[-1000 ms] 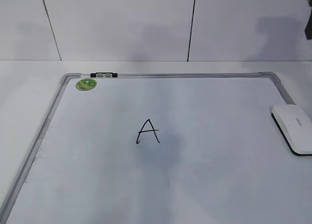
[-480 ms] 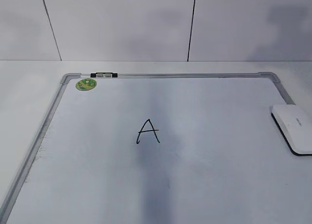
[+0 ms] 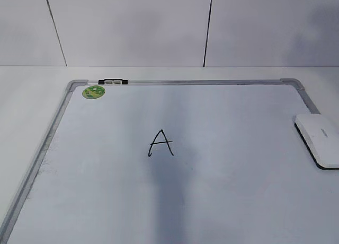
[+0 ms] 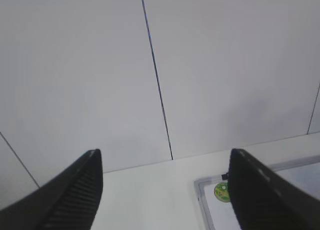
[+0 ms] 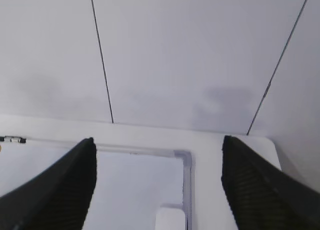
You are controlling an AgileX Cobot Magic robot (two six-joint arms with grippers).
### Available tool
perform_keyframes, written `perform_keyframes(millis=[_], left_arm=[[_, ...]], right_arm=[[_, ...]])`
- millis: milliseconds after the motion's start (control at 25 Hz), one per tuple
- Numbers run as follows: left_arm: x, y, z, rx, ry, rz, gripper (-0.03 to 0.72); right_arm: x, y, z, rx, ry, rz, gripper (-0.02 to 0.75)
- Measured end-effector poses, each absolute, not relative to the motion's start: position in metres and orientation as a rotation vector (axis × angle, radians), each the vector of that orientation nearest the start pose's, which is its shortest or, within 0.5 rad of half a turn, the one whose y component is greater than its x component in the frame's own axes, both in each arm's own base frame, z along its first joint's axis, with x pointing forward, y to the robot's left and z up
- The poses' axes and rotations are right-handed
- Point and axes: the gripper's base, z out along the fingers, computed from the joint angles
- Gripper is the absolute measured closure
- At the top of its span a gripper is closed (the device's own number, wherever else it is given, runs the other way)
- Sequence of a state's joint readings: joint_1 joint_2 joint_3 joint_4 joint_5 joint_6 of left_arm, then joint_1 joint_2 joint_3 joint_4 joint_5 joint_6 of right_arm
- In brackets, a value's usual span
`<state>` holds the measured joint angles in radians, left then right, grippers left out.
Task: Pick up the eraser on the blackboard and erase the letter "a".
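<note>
The white eraser (image 3: 318, 139) lies on the right edge of the blackboard (image 3: 238, 201), a white board with a grey frame. Only a capital "A" (image 3: 160, 143) is written near the middle of the board; no lowercase "a" shows in any view. Neither gripper shows in the exterior view. My left gripper (image 4: 164, 160) is open and empty, held high over the table left of the board's far left corner (image 4: 200, 182). My right gripper (image 5: 158, 145) is open and empty, above the board's far right corner (image 5: 186, 155), with the eraser's end (image 5: 170, 219) below it.
A round green sticker (image 3: 93, 92) and a small black-and-silver clip (image 3: 113, 81) sit at the board's far left corner. A panelled white wall (image 3: 132, 26) stands behind the table. A dark shadow (image 3: 169, 201) falls across the board's near middle.
A dark shape at the exterior view's top right edge has left the view. The shadow on the board has shifted and lengthened toward the near edge. Board, eraser and "A" have not moved.
</note>
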<state>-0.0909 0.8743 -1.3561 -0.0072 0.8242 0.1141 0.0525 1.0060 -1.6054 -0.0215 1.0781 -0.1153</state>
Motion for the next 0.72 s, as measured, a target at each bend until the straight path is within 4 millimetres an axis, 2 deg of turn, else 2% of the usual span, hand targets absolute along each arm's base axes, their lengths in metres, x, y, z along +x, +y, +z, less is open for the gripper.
perform_keyframes(millis=[200,480,600,720], left_arm=[[0.115,-0.012,0.503,0.178,1.753,-0.015,0.092],[0.082,-0.009,0.514,0.167,1.636,-0.014,0.093],[0.064,-0.008,0.517,0.163,1.587,-0.013,0.095],[0.051,-0.006,0.512,0.16,1.559,-0.014,0.096]], right_arm=[[0.114,0.004,0.54,-0.176,1.802,-0.091,0.146],[0.081,0.003,0.549,-0.197,1.702,-0.12,0.146],[0.07,0.002,0.546,-0.211,1.685,-0.133,0.146],[0.065,0.002,0.535,-0.221,1.705,-0.131,0.146]])
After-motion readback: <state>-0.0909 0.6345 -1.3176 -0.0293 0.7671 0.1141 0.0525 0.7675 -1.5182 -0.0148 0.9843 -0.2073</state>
